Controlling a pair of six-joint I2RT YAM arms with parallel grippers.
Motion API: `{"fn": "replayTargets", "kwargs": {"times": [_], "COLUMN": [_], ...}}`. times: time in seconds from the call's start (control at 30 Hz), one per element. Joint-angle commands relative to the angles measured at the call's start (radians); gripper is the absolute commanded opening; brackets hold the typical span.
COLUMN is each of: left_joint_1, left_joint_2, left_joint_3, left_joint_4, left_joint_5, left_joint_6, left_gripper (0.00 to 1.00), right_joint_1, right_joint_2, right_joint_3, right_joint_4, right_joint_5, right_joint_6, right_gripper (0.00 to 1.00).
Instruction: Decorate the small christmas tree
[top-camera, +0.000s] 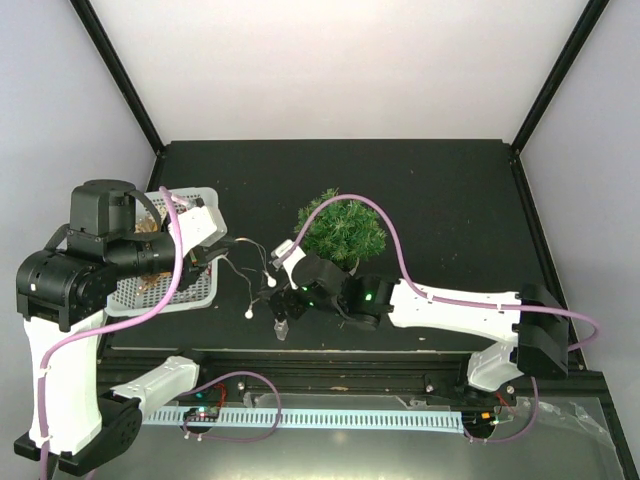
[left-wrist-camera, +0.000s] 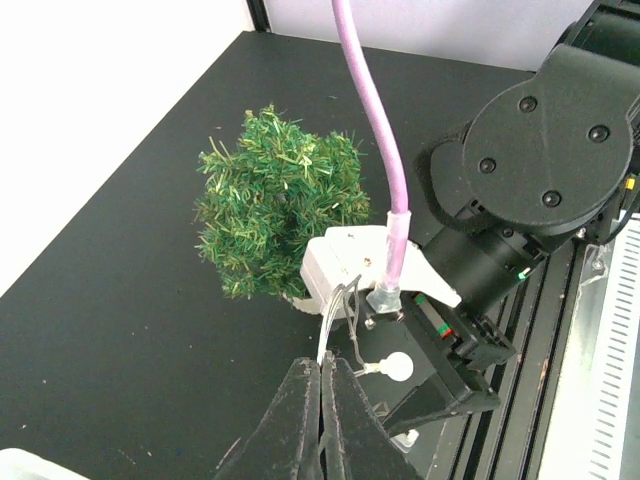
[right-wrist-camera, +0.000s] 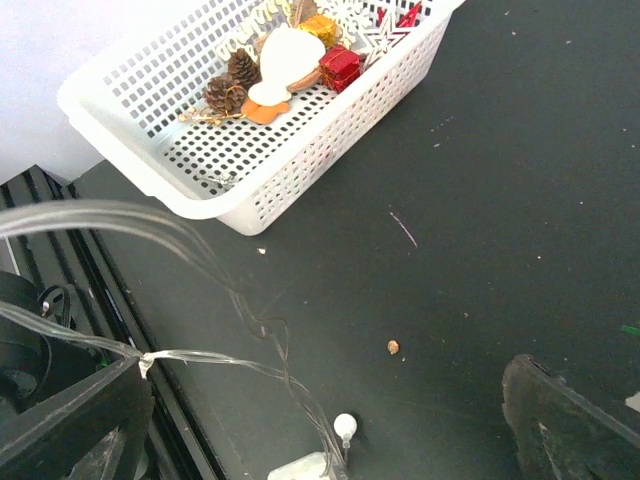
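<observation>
Top external view gives us the tree (top-camera: 340, 232) standing mid-table, just behind the right arm's wrist and bare of any trimming, so we judge the decorating hardly begun. The ornaments (right-wrist-camera: 290, 50) lie in the basket (right-wrist-camera: 300, 170), well apart from the tree. The left gripper (left-wrist-camera: 323, 420) is pinched tight on the light string (left-wrist-camera: 397, 367). The right gripper (right-wrist-camera: 325, 390) gapes wide with nothing clamped. We cannot tell whether a strand rests on its finger. The tree's pot and far side are hidden, and the string's end is cut off.
</observation>
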Motion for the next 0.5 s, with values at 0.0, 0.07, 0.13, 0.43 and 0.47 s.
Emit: {"fn": "replayTargets", "kwargs": {"times": [0.0,0.07,0.13,0.43,0.47], "left_joint_1": [-0.006,-0.006,-0.006,-0.006,-0.006], "left_joint_2": [-0.012,-0.017,-0.018,-0.016,-0.013], "left_joint_3": [-0.002,-0.008,-0.013,0.003,0.007], "left_joint_4": [0.013,0.013,0.011,-0.023,-0.029], "left_joint_5": [0.032,0.034,0.039,0.097,0.108], "left_joint_6": [-0.016,-0.014,-0.014,-0.015,-0.013], "left_gripper": [0.02,0.01,0.02,0.02,0.02], "right_joint_1": [0.007,0.007,0.008,0.006,0.007], "right_joint_2": [0.027,0.037,0.047,0.117,0.125], "right_joint_3": [0.031,0.030,0.028,0.046,0.044], "right_joint_4": [0.073,0.096,0.118,0.210,0.225], "right_joint_5": [0.002,0.003,0.013,0.048,0.050], "right_joint_6": [0.019,0.027,0.036,0.053,0.055], "right_gripper": [0.96,0.96,0.95,0.82,0.79]}}
